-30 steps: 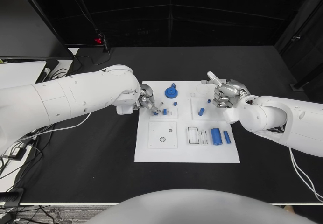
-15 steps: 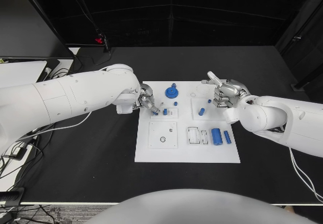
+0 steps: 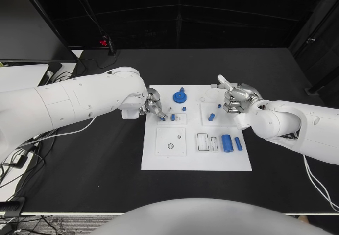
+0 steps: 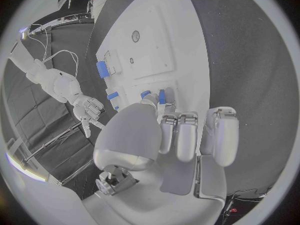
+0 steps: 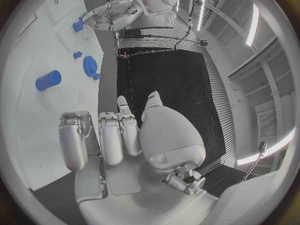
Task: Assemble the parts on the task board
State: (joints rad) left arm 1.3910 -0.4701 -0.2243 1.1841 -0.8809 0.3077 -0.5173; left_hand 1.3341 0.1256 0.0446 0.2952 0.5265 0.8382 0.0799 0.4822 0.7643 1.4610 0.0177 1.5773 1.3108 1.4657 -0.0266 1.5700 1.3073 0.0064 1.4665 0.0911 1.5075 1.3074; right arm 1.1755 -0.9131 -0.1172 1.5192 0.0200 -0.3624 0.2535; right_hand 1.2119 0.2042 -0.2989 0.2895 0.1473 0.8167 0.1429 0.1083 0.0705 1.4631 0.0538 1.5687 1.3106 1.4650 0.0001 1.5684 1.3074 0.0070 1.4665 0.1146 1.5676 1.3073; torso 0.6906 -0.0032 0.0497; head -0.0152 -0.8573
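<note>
The left hand (image 3: 154, 108) pinches a small blue peg (image 3: 172, 117) at the task board (image 3: 196, 164)'s upper-left socket; seating it likely needs a straight, gentle push. The right hand (image 3: 236, 98), fingers curled on nothing, hovers over the board's upper-right edge. The blue gear (image 3: 179, 96) just beyond stands clear of the approach.

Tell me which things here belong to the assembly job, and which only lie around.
Job: task board; blue gear-like part; blue cylinder; small blue part at the left hand.
Around: cables on the table; white sheet.
</note>
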